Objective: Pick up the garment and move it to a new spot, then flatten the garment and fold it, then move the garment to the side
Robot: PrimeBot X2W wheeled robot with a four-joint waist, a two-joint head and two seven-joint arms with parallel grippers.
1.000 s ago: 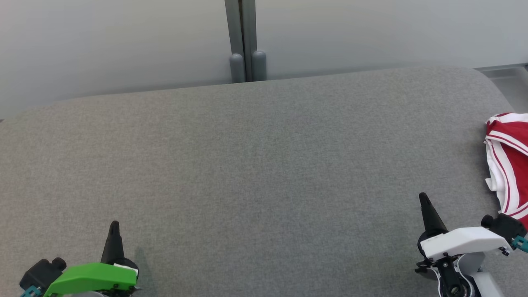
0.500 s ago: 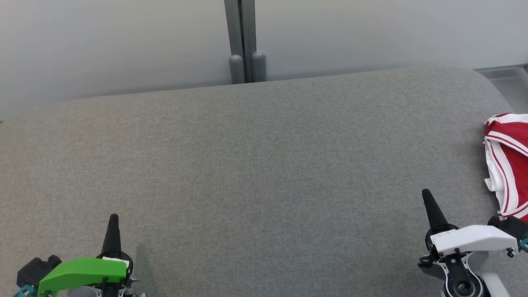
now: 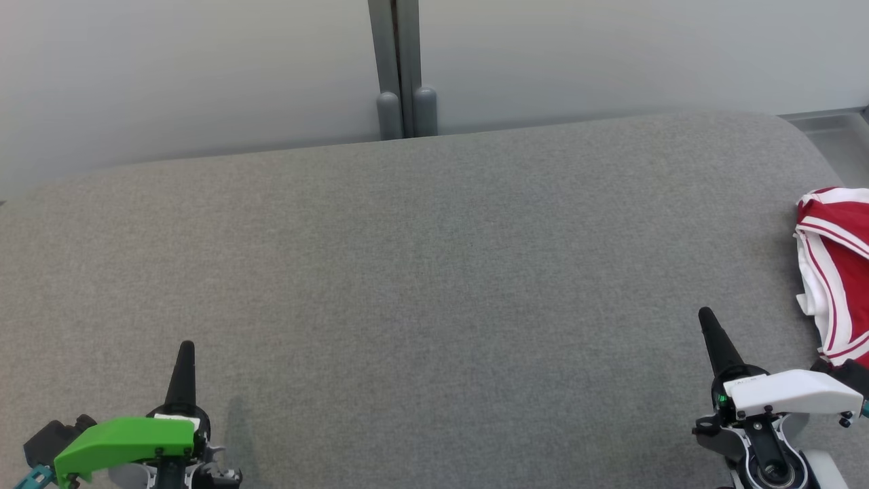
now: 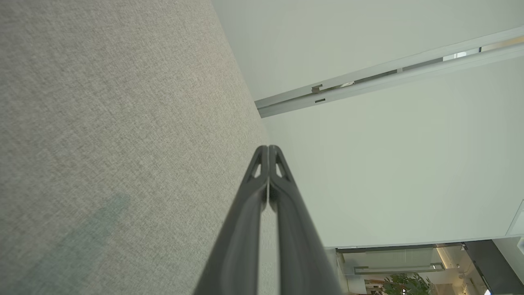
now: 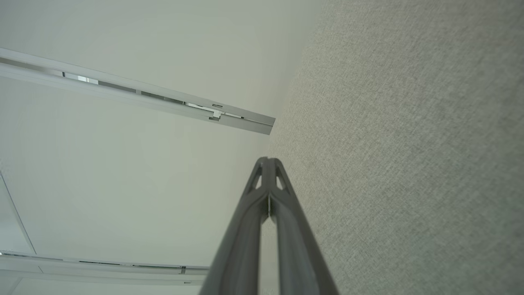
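At the far right edge of the grey cushion top [image 3: 434,272] lies the red and white garment [image 3: 836,272]. It looks folded. Its long way runs from near the robot to far from it. The right gripper [image 3: 707,318] is close by, just to the garment's left, with its two fingers [image 5: 247,229] pressed together on nothing. It points forward, not at the garment. The left gripper [image 3: 185,348] is well apart, on the other side, its fingers pressed together too. So the right gripper looks like the one to reach, and it would need to swing to its right.
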